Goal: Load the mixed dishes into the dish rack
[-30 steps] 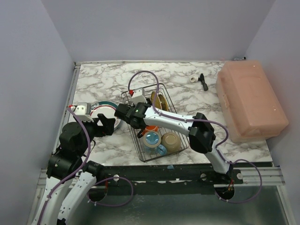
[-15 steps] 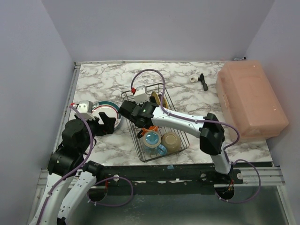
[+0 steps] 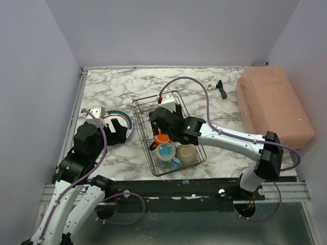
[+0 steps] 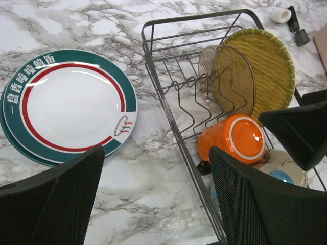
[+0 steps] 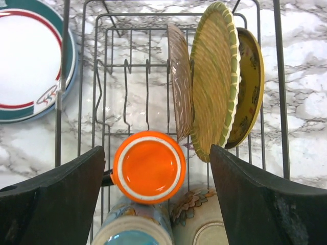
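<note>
The black wire dish rack (image 3: pixel 145 138) stands mid-table. In the right wrist view the rack (image 5: pixel 153 15) holds the orange mug (image 5: pixel 149 167) mouth-down, the blue mug (image 5: pixel 133 227), a bowl (image 5: pixel 199 219), and upright a pink plate (image 5: pixel 179 81), a yellow plate (image 5: pixel 214 81) and a small dark-rimmed yellow plate (image 5: pixel 250 87). My right gripper (image 5: pixel 158 199) is open and empty, above the orange mug. The green-rimmed white plate (image 4: pixel 66 104) lies on a blue plate on the table left of the rack. My left gripper (image 4: pixel 158 199) is open and empty, over the table between that plate and the rack (image 4: pixel 194 18).
A large pink box (image 3: pixel 273 109) stands at the right edge. A small black tool (image 3: pixel 221 89) and a white cap (image 3: pixel 211 87) lie at the back. Walls close in the left, back and right sides.
My right gripper has drawn back from the rack's left rim to above the rack, its elbow swinging right. My left arm shifted slightly, still by the plates.
</note>
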Motion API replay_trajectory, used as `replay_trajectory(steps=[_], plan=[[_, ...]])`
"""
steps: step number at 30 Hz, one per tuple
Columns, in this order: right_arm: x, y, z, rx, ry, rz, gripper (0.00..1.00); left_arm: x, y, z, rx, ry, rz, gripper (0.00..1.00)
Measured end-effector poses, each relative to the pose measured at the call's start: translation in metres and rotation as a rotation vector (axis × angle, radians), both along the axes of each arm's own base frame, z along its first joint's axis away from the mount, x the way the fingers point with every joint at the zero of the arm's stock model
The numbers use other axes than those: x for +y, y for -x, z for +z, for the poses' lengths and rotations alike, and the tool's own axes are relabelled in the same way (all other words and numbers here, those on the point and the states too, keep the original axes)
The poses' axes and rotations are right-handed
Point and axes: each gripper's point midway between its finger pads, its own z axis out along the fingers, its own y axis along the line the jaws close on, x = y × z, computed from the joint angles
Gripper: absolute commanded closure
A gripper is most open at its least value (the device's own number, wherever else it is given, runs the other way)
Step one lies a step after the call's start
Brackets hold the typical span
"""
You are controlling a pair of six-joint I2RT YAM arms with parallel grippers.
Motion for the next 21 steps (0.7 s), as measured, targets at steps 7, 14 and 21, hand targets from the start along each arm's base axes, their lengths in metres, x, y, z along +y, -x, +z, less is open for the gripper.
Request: replay_trajectory(steps=[7,14,21], plan=[[-0.004,0.020,0.001,0.010,-0.128,0.096,0.13,0.001,-0.007,-0.013,0.057,-0.029,0.017,0.14],[-0.011,0.037,0.015,-0.016,-0.270,0.164,0.12,0.003,-0.015,-0.033,0.145,-0.075,0.041,0.13],[-0.024,0.045,0.044,-0.085,-0.392,0.186,0.10,0.003,-0.020,-0.056,0.247,-0.104,0.059,0.11]])
